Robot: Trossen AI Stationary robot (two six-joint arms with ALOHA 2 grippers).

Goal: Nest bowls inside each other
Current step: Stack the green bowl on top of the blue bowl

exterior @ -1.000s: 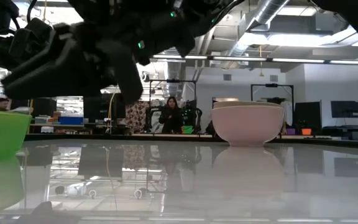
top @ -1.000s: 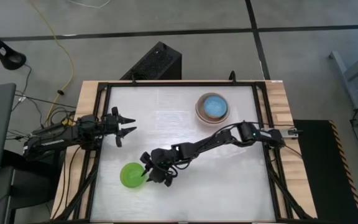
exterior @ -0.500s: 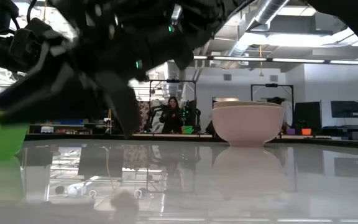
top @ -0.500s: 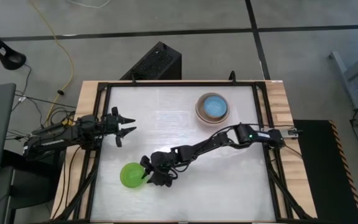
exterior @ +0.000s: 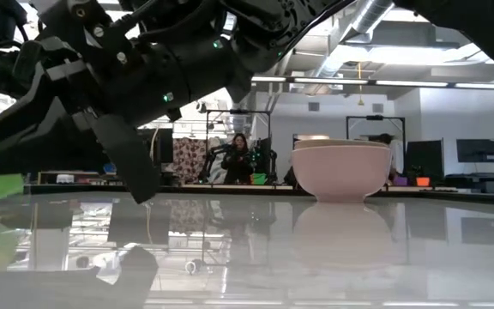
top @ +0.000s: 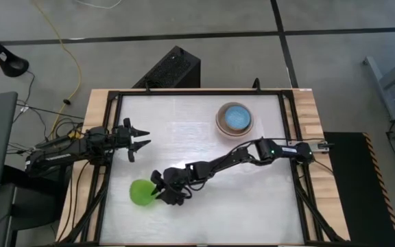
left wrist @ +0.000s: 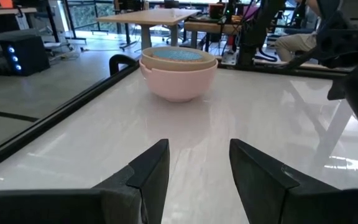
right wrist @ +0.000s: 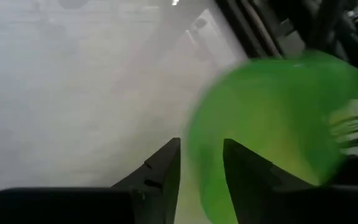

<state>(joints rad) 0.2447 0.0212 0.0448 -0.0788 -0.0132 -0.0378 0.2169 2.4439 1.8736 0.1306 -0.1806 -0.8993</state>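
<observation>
A robotics lab: exposed ceiling ducts [exterior: 376, 13], workbenches [left wrist: 151, 17], monitors [exterior: 474, 151] (a seated person [exterior: 234, 159] behind the table).

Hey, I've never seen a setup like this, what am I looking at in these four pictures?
Two robot arms work at a white table. One picture looks down from above, one looks level across the tabletop, and two come from cameras on the arms' wrists. The right gripper has its fingers around the rim of a green bowl, which looks tipped. The left gripper waits at the table's left side, fingers open, holding nothing. Farther back sits a stack of bowls: a blue one inside larger pinkish ones.
</observation>
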